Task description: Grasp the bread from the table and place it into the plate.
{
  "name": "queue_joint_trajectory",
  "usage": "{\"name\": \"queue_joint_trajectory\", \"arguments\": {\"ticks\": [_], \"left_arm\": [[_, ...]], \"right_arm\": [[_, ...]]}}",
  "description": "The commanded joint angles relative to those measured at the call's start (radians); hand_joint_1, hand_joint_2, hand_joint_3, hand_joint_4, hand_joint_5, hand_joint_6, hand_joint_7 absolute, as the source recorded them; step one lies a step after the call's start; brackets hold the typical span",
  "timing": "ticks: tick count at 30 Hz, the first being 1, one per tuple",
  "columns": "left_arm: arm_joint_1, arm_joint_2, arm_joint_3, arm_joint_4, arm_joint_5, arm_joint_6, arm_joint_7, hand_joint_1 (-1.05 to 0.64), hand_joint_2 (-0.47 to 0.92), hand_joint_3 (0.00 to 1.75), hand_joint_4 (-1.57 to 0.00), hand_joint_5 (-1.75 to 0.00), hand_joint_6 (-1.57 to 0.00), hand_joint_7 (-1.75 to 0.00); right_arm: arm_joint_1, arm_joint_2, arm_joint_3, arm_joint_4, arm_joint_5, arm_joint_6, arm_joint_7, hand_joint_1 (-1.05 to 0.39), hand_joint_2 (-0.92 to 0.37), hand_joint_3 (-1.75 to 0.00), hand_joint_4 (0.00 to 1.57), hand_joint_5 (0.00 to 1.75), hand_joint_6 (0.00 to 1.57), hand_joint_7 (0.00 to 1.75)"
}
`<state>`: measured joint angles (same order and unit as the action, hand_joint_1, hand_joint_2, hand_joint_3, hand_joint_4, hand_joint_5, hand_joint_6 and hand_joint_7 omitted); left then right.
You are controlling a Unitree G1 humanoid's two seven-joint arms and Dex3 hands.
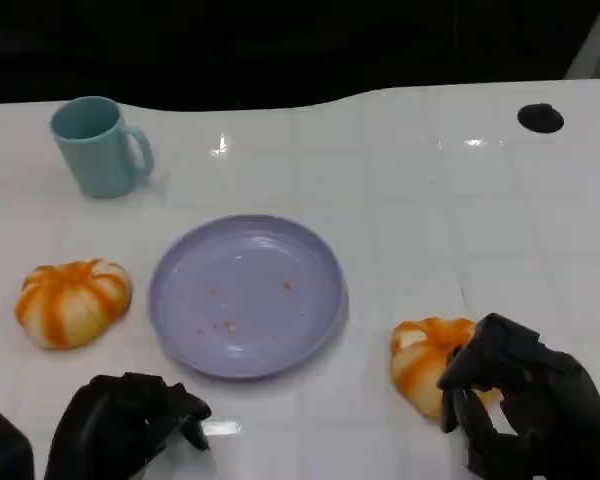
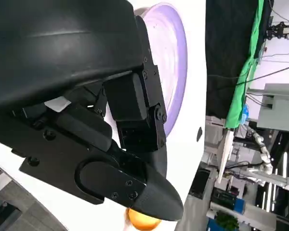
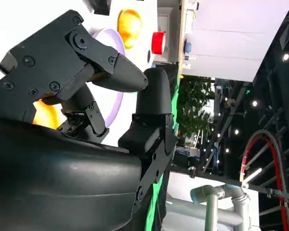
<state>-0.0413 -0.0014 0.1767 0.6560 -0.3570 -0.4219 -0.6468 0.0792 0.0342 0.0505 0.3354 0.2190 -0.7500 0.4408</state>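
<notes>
We see one round, ridged orange-and-white bread (image 1: 426,362) right of the lavender plate (image 1: 246,294), our right robot hand (image 1: 515,400) curling above it. Another bread (image 1: 72,300) sits left. Left robot hand (image 1: 130,418) holds nothing, fingers curled.

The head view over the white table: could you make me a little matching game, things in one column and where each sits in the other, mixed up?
Things:
1. light blue handled mug
2. round lavender plate
3. orange-and-white striped bread by the right hand
4. small black disc

Places:
A. middle of the table
B. far right corner
C. far left
D. near right, below the black right hand

Pairs: 1-C, 2-A, 3-D, 4-B
</notes>
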Motion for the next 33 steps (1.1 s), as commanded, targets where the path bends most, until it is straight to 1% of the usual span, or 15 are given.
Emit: {"name": "queue_joint_trajectory", "arguments": {"ticks": [1,8,11,12,13,14,15,16,17,20,21,24,26,30,33], "left_arm": [[0.005,0.017,0.008,0.001,0.007,-0.001,0.011,-1.05,0.83,0.00,-0.76,-1.65,-1.57,-0.16],[0.008,0.016,0.008,-0.007,0.003,0.010,0.011,-1.05,0.82,0.00,-0.75,-1.64,-1.57,-0.16],[0.009,0.016,0.007,-0.009,0.005,0.008,0.013,-1.05,0.82,0.00,-0.75,-1.64,-1.57,-0.17],[0.010,0.016,0.006,-0.010,0.007,0.007,0.013,-1.05,0.82,0.00,-0.75,-1.64,-1.57,-0.17],[0.010,0.015,0.006,-0.010,0.006,0.008,0.014,-1.05,0.82,0.00,-0.76,-1.64,-1.57,-0.17],[0.010,0.015,0.007,-0.010,0.006,0.008,0.014,-1.05,0.82,0.00,-0.76,-1.64,-1.57,-0.17],[0.009,0.014,0.007,-0.008,0.004,0.007,0.012,-1.05,0.82,0.00,-0.76,-1.64,-1.57,-0.17],[0.008,0.013,0.007,-0.007,0.003,0.006,0.011,-1.05,0.82,0.00,-0.76,-1.64,-1.57,-0.17],[0.008,0.013,0.007,-0.006,0.003,0.005,0.009,-1.05,0.82,0.00,-0.76,-1.64,-1.57,-0.17],[0.007,0.013,0.006,-0.006,0.003,0.003,0.007,-1.05,0.82,0.00,-0.76,-1.64,-1.57,-0.17],[0.007,0.013,0.006,-0.006,0.003,0.003,0.007,-1.05,0.82,0.00,-0.76,-1.64,-1.57,-0.17],[0.007,0.013,0.006,-0.005,0.005,0.001,0.008,-1.05,0.82,0.00,-0.76,-1.65,-1.57,-0.17],[0.007,0.012,0.007,-0.006,0.000,0.006,0.006,-1.05,0.82,0.00,-0.76,-1.64,-1.57,-0.17],[0.007,0.012,0.007,-0.006,-0.001,0.006,0.005,-1.05,0.82,0.00,-0.76,-1.65,-1.57,-0.17],[0.005,0.013,0.007,-0.002,0.001,-0.002,0.002,-1.05,0.82,0.00,-0.76,-1.65,-1.57,-0.17]], "right_arm": [[0.000,-0.010,-0.009,-0.001,0.012,-0.001,0.000,-0.25,-0.46,-1.17,0.87,1.75,0.78,1.54],[0.003,-0.010,-0.007,-0.007,0.021,0.005,0.006,-0.26,-0.47,-1.14,0.85,1.75,0.77,1.52],[0.007,-0.007,-0.003,-0.025,0.055,0.036,0.022,-0.24,-0.46,-1.15,0.82,1.75,0.76,1.49],[0.010,-0.010,-0.002,-0.035,0.064,0.052,0.027,-0.23,-0.46,-1.14,0.78,1.74,0.74,1.43],[0.009,-0.015,-0.002,-0.041,0.066,0.057,0.033,-0.24,-0.48,-1.12,0.76,1.73,0.74,1.40],[0.007,-0.018,-0.003,-0.043,0.065,0.056,0.038,-0.25,-0.52,-1.04,0.74,1.71,0.72,1.37],[0.003,-0.030,-0.006,-0.045,0.036,0.047,0.033,-0.25,-0.55,-0.96,0.73,1.70,0.71,1.36],[0.000,-0.041,-0.008,-0.051,0.011,0.044,0.027,-0.30,-0.62,-0.82,0.70,1.65,0.69,1.31],[-0.001,-0.048,-0.010,-0.056,-0.007,0.043,0.021,-0.33,-0.66,-0.74,0.69,1.62,0.68,1.28],[-0.008,-0.079,-0.009,-0.082,-0.048,0.044,0.015,-0.36,-0.74,-0.54,0.65,1.55,0.67,1.17],[-0.011,-0.089,-0.008,-0.090,-0.060,0.041,0.014,-0.37,-0.77,-0.47,0.62,1.49,0.65,1.10],[-0.028,-0.127,-0.006,-0.109,-0.087,0.026,0.021,-0.38,-0.83,-0.36,0.55,1.31,0.58,0.93],[-0.033,-0.160,-0.007,-0.134,-0.134,0.037,0.010,-0.41,-0.86,-0.30,0.52,1.20,0.56,0.82],[-0.035,-0.231,-0.017,-0.207,-0.285,0.071,-0.041,-0.50,-0.91,-0.19,0.36,1.04,0.46,0.62],[-0.046,-0.289,-0.026,-0.255,-0.415,0.070,-0.085,-0.55,-0.92,-0.20,0.31,0.92,0.44,0.43]]}}
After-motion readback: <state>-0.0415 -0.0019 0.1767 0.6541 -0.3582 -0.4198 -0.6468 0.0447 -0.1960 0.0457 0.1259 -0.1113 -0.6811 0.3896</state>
